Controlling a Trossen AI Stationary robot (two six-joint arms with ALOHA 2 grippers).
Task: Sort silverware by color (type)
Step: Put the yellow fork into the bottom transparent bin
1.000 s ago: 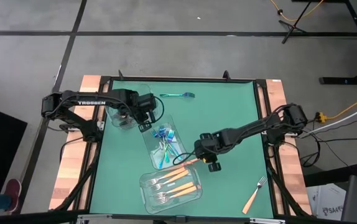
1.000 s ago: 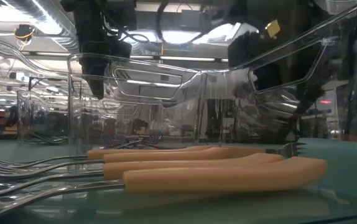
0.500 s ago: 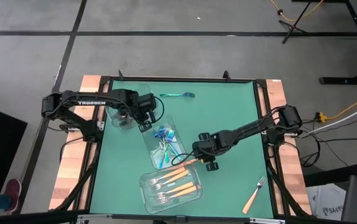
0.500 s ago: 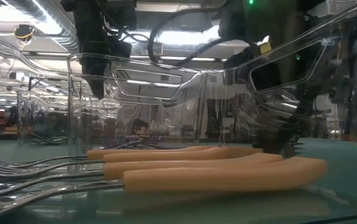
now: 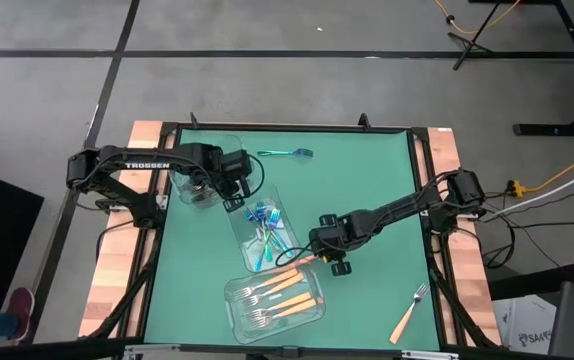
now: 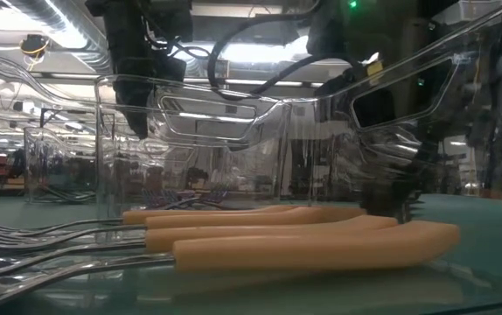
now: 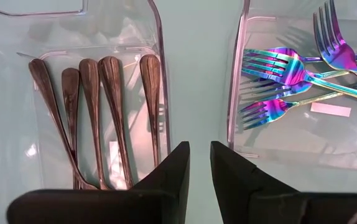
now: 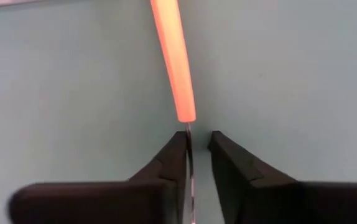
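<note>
The right tool [image 8: 197,144], narrowed onto the metal neck of an orange-handled fork [image 8: 173,59] near mid-tabletop, should grip squarely so it lifts without pivoting.

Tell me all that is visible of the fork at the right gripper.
The fork has a smooth orange handle, plastic by its look, and a thin silver metal neck. It lies flat on the green mat, just outside the clear bin of orange-handled forks. The right gripper stands over its neck, fingers close on either side; the neck runs along one finger. Its tines are hidden.
</note>
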